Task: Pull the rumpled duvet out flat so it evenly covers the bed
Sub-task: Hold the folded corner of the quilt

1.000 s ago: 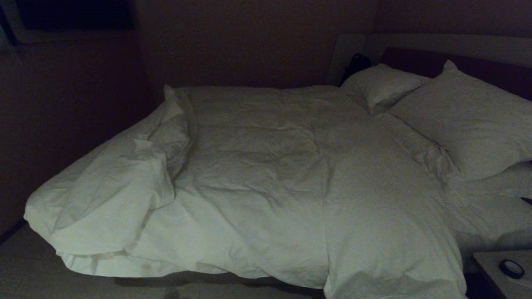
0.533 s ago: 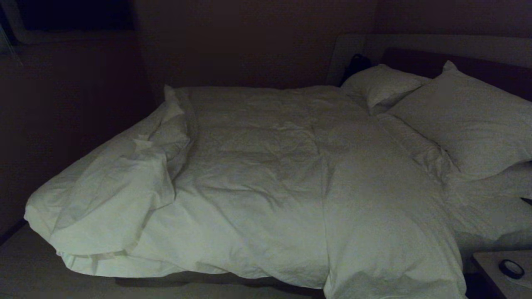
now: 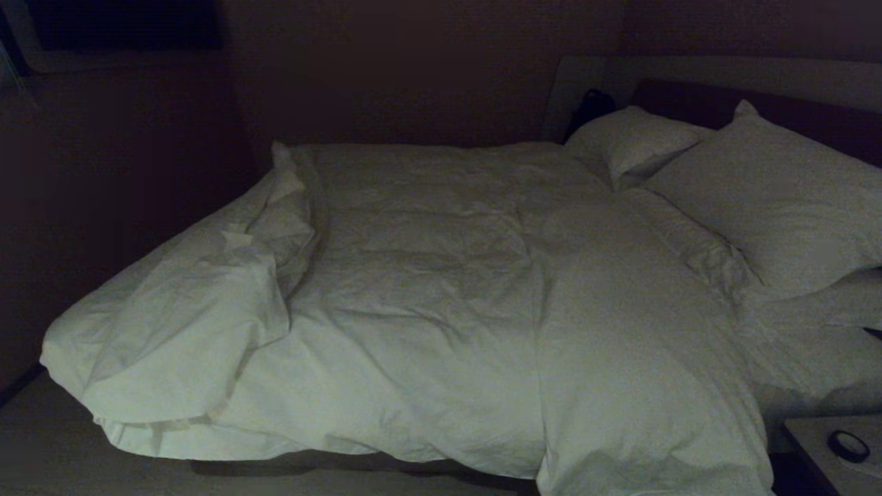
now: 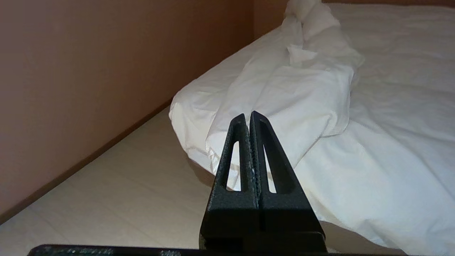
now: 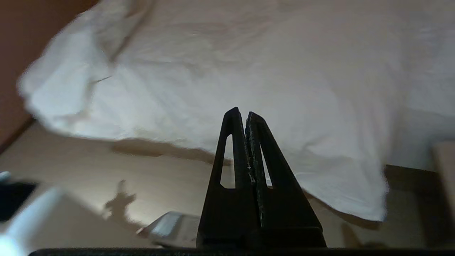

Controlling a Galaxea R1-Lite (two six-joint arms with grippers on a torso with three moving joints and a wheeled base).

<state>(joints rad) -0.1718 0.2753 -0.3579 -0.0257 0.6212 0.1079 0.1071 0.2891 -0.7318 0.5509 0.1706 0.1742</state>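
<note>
From my head camera, the far left is a dark wall running down to pale floor. Next comes the duvet, spread over most of the bed but bunched along its left edge, where a thick fold is turned back on itself and hangs off the near left corner. Neither arm shows in this view. My left gripper appears only in its own wrist camera: its two black fingers are pressed together with nothing between them, held in the air short of that folded corner, over the floor beside the wall. My right gripper is likewise clenched and empty, hanging above the floor in front of the duvet's near edge, which drapes off the bed there. Further right, the middle of the duvet lies flatter, with soft creases. At the right, two white pillows lean against the dark headboard, and a small bedside table with a dark ring-shaped object sits at the lower right corner.
</note>
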